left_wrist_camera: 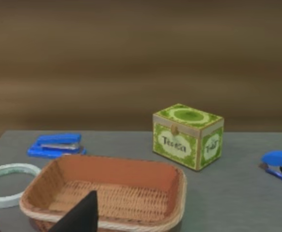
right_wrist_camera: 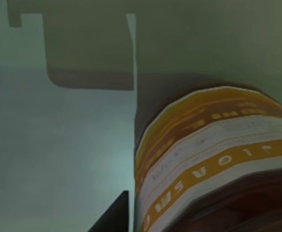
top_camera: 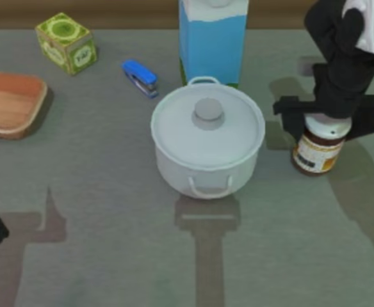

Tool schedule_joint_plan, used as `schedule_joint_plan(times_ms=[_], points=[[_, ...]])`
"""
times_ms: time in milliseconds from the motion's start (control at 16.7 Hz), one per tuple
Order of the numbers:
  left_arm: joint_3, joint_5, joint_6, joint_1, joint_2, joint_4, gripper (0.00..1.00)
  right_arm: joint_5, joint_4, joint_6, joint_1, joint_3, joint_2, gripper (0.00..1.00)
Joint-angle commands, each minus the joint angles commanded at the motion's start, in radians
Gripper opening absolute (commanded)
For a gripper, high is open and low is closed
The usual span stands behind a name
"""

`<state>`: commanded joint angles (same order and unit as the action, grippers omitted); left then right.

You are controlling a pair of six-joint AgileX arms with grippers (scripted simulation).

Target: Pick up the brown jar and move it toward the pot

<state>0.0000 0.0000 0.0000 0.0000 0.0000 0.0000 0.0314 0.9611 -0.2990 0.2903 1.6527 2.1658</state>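
our right gripper [top_camera: 328, 114] clamping the white-lidded, cylindrical brown jar [top_camera: 318, 146], round white pot [top_camera: 206, 142] sitting just beside, tall blue carton [top_camera: 212, 38] standing behind

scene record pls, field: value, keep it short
right gripper: over the lid end of the brown jar, fingers at either side of the lid; closure not clear
brown jar: right of the pot, apart from it, looks tilted
pot: table centre, lid on
left arm: parked at the table's left edge
carton: behind the pot
stapler: left of the carton
green tea box: far left, behind the tray
right wrist view: jar label close up
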Motion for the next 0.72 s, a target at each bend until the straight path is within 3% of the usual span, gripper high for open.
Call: schedule_joint_plan(times_ms=[360,720], points=[[0.0,0.0,0.0,0.0,0.0,0.0,1.0,0.0,0.0,0.0,0.0,0.0,0.0,0.98],[0.0,0.0,0.0,0.0,0.0,0.0,1.0,0.0,0.0,0.0,0.0,0.0,0.0,1.0]])
